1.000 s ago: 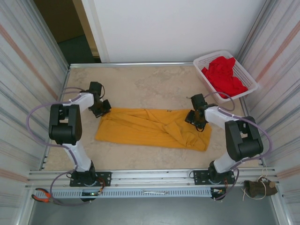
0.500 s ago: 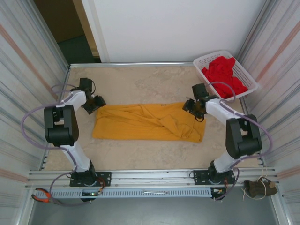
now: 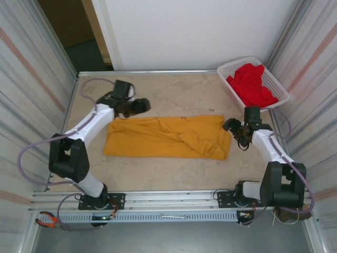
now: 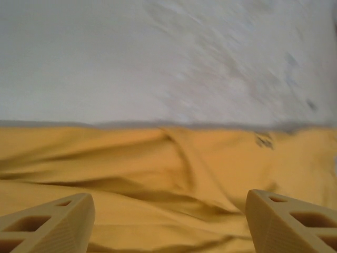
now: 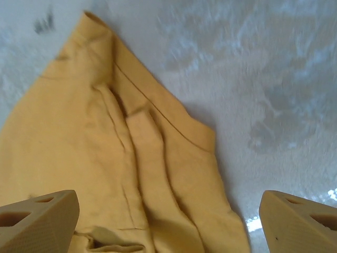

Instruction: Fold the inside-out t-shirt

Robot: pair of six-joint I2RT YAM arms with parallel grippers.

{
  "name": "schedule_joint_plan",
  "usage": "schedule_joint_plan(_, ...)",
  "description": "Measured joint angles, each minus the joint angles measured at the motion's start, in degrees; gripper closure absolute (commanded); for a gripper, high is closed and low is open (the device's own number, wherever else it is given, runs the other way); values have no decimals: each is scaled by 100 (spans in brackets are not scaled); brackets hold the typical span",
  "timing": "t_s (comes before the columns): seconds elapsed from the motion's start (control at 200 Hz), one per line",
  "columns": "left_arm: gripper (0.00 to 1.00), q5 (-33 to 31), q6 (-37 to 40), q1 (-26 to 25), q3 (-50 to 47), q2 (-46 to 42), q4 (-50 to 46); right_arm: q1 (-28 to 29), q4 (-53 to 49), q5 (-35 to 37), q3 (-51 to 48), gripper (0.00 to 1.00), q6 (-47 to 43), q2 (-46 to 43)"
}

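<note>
Top external view showed the mustard-yellow t-shirt (image 3: 168,138) lying as a long folded band across the middle of the counter (image 3: 174,92). The left pincer (image 3: 142,106) was at the far edge of the shirt, toward its left end. The right pincer (image 3: 230,125) was just beside the right edge of the shirt. A white basket (image 3: 227,71) with a red garment (image 3: 254,85) inside sat at the far right corner, well apart from the shirt. In the left wrist view the two fingers (image 4: 52,224) were spread wide with nothing gripped between them, over wrinkled yellow cloth whose far edge met the bare counter. In the right wrist view the fingers (image 5: 37,219) were also wide apart and empty, over a corner of the shirt where a hem seam ran.
</note>
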Motion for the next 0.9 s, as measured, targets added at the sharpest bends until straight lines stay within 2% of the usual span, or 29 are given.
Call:
schedule_joint_plan(0.15,24,396,-413,-997,391,793,365,-157,223,-343,-223,13,2,151)
schedule_joint_plan(0.351,24,584,-686,-1790,990,1668,656,-258,647,-649,-378,13,0,503)
schedule_joint_plan(0.641,24,695,-960,-1967,1054,2435,988,-240,1233,-1209,-398,16,4,1016)
schedule_joint_plan(0.897,24,693,-1049,-1974,964,2625,1104,278,1843,-1410,-295,18,116,1379)
